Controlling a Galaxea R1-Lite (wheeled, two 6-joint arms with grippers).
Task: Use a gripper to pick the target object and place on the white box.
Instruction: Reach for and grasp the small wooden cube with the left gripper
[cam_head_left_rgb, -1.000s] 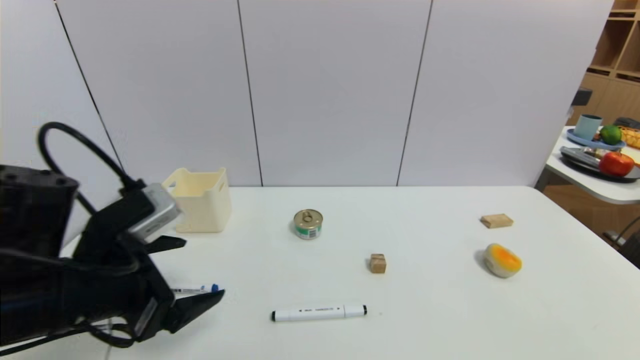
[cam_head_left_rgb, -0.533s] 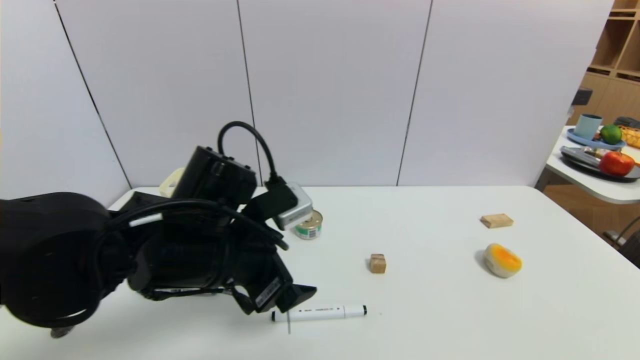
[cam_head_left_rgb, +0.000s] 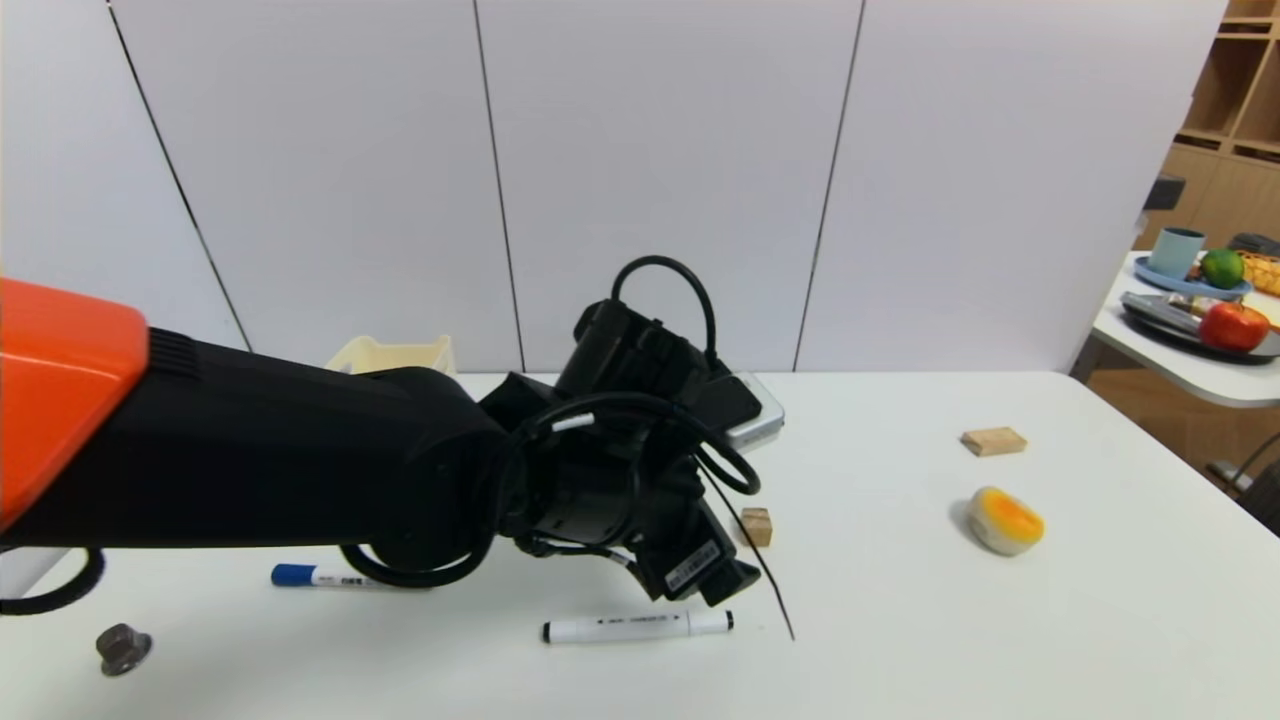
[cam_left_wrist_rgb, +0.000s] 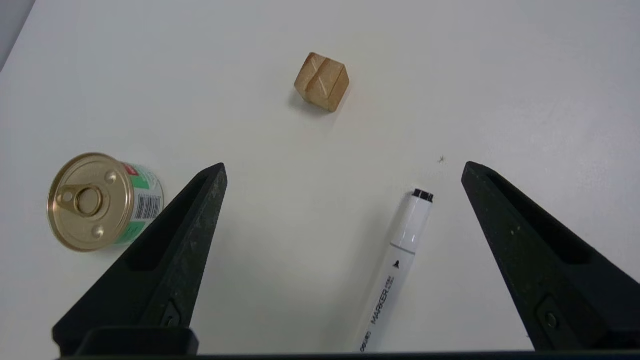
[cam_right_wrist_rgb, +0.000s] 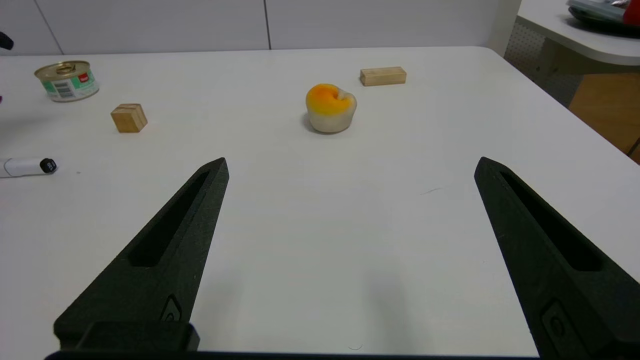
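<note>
Wooden cube (cam_head_left_rgb: 757, 526) on white table (cam_head_left_rgb: 900, 620), unheld, just ahead of left gripper (cam_left_wrist_rgb: 344, 167).

Left gripper's fingers are spread wide above the table, gripping nothing; between them lies the capped end of a white marker (cam_left_wrist_rgb: 395, 260), with the cube beyond the tips, apart from both, and a tin can (cam_left_wrist_rgb: 102, 200) outside one finger. Head view shows the left arm reaching across centre, hiding much of the white box (cam_head_left_rgb: 392, 353) at the table's far left. Right gripper (cam_right_wrist_rgb: 350, 165) hangs low over the right side, fingers wide apart, empty. A flat wooden block (cam_head_left_rgb: 994, 441) and an orange-topped object (cam_head_left_rgb: 1005, 520) lie well right of the cube.
</note>
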